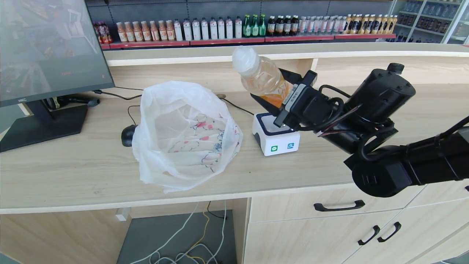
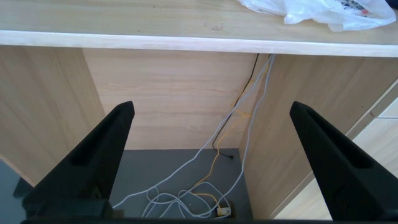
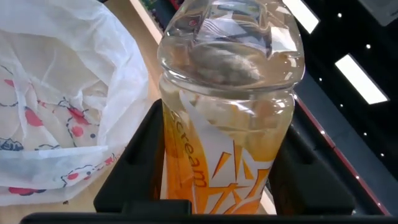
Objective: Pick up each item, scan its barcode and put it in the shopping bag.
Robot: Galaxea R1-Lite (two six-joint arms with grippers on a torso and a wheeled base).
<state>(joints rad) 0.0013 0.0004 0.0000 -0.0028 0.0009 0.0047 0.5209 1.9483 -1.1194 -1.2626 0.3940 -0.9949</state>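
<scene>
Bottle (image 1: 261, 77) with an orange label, clamped in the right gripper (image 1: 275, 94), sits upper middle of frame over the white scanner (image 1: 275, 138). The shopping bag (image 1: 183, 132) gapes centre-left on the wooden counter (image 1: 73, 172). Meanwhile the left gripper (image 2: 211, 111) hangs spread wide under the counter edge, and drink shelves (image 1: 234, 27) run along the top.

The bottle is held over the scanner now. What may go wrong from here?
The right hand grips the tilted bottle low on its body, so it might slip.
The shopping bag is limp plastic; its mouth could fold, leaving the bottle outside.
The scanner sits close beneath, so the hand might knock it.
</scene>
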